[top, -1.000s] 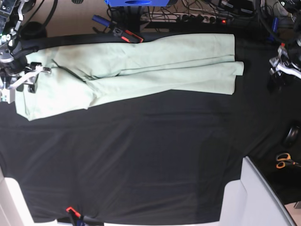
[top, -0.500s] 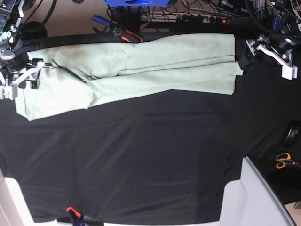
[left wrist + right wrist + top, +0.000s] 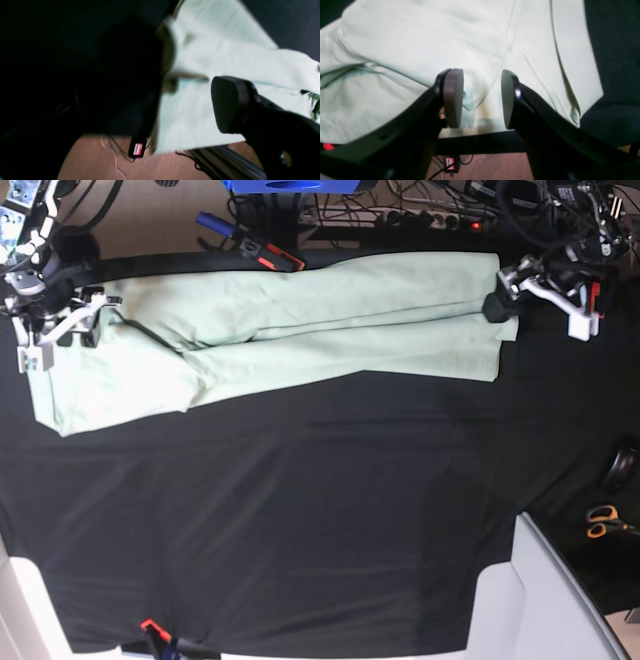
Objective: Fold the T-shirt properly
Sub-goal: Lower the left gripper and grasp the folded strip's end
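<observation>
Base view shows you the T-shirt (image 3: 270,330), folded to a long band, across the table's (image 3: 300,510) far side at 12 o'clock. Your left gripper (image 3: 535,292) has come from 3 o'clock to the band's end, jaws wide, holding nothing. Your right gripper (image 3: 482,98) hangs half open over the other end, gripping nothing yet.

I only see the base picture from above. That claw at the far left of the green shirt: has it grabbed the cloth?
Observer: No. Its own wrist camera shows the right gripper with its pads apart above the T-shirt, pinching nothing.
Operator: And the other claw?
Observer: The wrist camera of the left gripper is blurred. One pad shows near the shirt's edge, with no cloth gripped that I can see.
</observation>
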Robot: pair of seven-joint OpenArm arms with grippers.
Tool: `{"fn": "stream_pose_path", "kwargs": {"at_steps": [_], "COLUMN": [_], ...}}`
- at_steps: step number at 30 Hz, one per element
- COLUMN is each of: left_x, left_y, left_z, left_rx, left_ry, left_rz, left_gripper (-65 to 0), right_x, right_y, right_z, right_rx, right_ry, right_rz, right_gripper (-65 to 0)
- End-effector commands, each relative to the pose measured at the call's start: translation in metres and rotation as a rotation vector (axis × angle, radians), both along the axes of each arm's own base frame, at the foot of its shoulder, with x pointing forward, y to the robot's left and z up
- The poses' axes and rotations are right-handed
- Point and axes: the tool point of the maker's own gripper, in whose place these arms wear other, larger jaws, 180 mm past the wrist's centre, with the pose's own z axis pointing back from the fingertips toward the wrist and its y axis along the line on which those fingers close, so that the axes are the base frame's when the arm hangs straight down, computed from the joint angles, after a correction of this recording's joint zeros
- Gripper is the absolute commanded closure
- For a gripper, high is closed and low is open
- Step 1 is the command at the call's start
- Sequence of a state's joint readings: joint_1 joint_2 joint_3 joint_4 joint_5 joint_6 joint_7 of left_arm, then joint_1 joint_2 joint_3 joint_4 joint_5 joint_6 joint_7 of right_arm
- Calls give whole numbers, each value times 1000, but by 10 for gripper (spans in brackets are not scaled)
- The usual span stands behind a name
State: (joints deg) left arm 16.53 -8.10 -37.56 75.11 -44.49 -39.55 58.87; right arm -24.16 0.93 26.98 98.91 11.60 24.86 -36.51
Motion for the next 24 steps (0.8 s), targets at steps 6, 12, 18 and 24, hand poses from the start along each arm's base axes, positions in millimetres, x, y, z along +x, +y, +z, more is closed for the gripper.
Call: {"fn": "stream_pose_path", "kwargs": {"at_steps": [6, 12, 18, 24], "left_x": [12, 12, 11, 9], "left_y": [-27, -49, -53, -51], "left_z": [-7, -23, -25, -27], "left_rx": [-39, -111, -121, -106], "left_ry": [-1, 31, 34, 46], "left_rz": [-80, -78, -76, -82], "left_gripper": [-650, -650, -474, -72], "right_x": [9, 10, 10, 9], "right_y": [-3, -3, -3, -3], "right_z": [11, 11, 11, 11], "right_rx": [-9, -9, -9, -8], "right_ry": [-49, -50, -50, -49], "right_rz": [7, 7, 7, 7], "right_gripper": [-238, -238, -238, -238]}}
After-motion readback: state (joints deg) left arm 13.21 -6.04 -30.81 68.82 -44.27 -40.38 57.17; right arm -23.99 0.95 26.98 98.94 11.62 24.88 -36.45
